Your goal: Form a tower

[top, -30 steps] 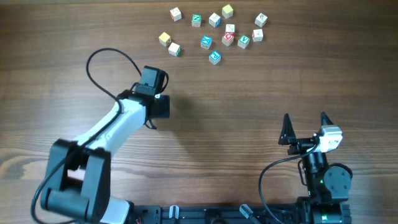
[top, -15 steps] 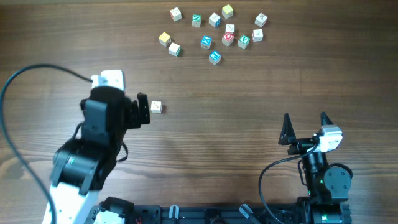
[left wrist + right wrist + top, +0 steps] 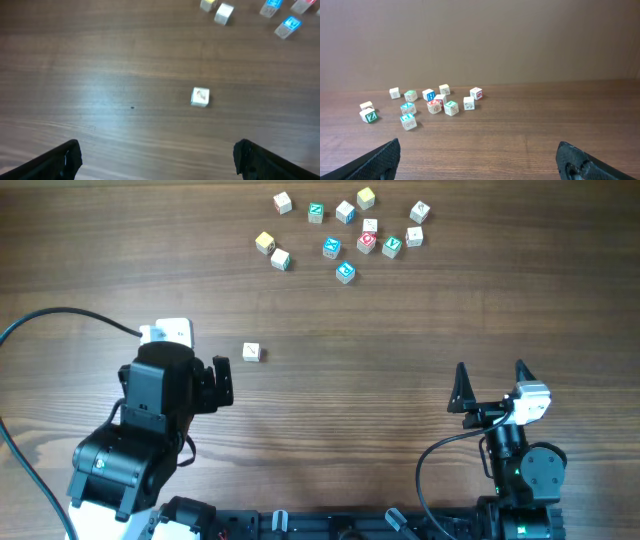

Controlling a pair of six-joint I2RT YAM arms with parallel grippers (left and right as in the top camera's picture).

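Clutter of loose cubes (image 3: 332, 247) sits beyond one seemingly single cube (image 3: 200, 96) before the wide-open left gripper (image 3: 157, 149); right gripper (image 3: 490, 375) likewise.

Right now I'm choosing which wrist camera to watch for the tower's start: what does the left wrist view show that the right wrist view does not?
Only the left wrist view: the lone cube, dark-marked on top, standing by itself ahead of the open left gripper. Only the right wrist view: the whole cluster of loose cubes, the brown backdrop behind it, and the open right gripper. Both share: the wooden table and part of that cluster, at the left wrist view's top right edge.
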